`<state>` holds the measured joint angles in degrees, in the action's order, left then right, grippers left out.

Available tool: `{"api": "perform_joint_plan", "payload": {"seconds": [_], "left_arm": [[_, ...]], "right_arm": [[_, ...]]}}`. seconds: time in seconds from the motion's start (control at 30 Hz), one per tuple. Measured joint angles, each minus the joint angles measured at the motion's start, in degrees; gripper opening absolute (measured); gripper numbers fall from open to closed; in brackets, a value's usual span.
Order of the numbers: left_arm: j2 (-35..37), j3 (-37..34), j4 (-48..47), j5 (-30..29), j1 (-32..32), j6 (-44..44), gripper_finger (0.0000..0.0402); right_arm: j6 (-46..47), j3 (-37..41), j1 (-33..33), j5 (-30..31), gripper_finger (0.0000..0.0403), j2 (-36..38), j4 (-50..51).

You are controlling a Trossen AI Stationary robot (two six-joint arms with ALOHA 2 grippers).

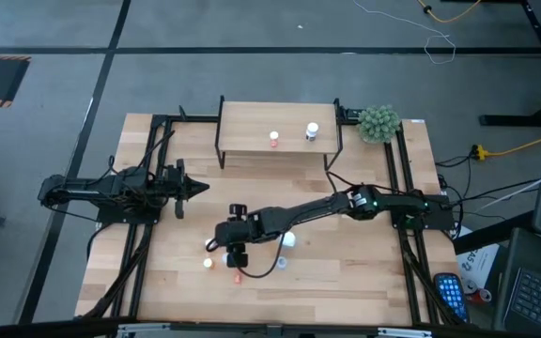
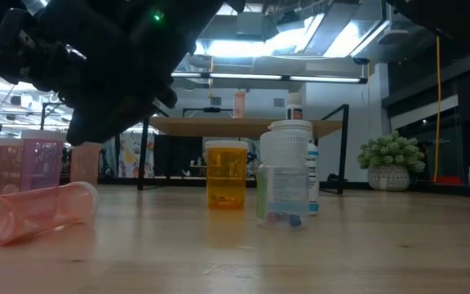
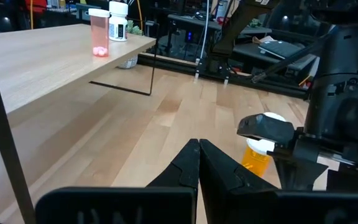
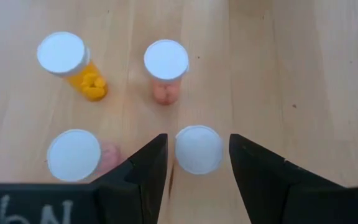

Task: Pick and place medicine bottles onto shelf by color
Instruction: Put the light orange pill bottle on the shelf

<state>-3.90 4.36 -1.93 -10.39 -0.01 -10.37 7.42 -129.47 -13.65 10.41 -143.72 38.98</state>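
Reaching across the table, the right gripper [image 1: 236,246] hangs over a cluster of medicine bottles near the front middle of the tabletop [image 1: 346,282]; its fingers [image 4: 143,168] stand spread on either side of one white-capped bottle [image 4: 198,149], seen from straight above, and the pads do not visibly touch the cap (whether they reach the bottle's body cannot be told). Three more upright bottles stand just ahead of that gripper: an orange bottle [image 4: 72,65], a pink bottle [image 4: 165,70] and a second pink bottle [image 4: 76,155] beside the finger. In the low view one pink bottle [image 2: 31,212] lies on its side, with an orange bottle [image 2: 226,175] and a clear white-capped bottle [image 2: 285,175] upright near it. The shelf [image 1: 278,129] stands at the rear of the table with a pink bottle [image 1: 274,140] and a white bottle [image 1: 312,131] on its wooden top, a little apart. The left gripper [image 1: 195,188] waits at the left side of the table, its jaws pressed together and holding nothing. A green plant ball [image 1: 379,123] sits at the rear right corner.
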Motion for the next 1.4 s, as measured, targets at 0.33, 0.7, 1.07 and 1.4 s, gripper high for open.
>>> {"api": "perform_joint_plan", "payload": {"seconds": [0.33, 0.7, 1.07, 1.4], "left_arm": [[0.0, 0.0, -0.2, 0.0, 0.0, 0.0, 0.0000], [0.0, 0.0, -0.2, 0.0, 0.0, 0.0, 0.0000], [0.0, 0.0, -0.2, 0.0, 0.0, 0.0, 0.0000], [0.0, 0.0, -0.3, 0.0, 0.0, 0.0, 0.0000]], "right_arm": [[0.0, 0.1, 0.0, 0.0, 0.0174, -1.4, -0.1], [1.3, 0.1, 0.0, 0.0, 0.0134, -1.2, -0.2], [1.2, 0.1, 0.2, 0.5, 0.0108, 0.6, 0.4], [1.3, 0.0, 3.4, 12.3, 0.0112, 10.8, 12.8]]}}
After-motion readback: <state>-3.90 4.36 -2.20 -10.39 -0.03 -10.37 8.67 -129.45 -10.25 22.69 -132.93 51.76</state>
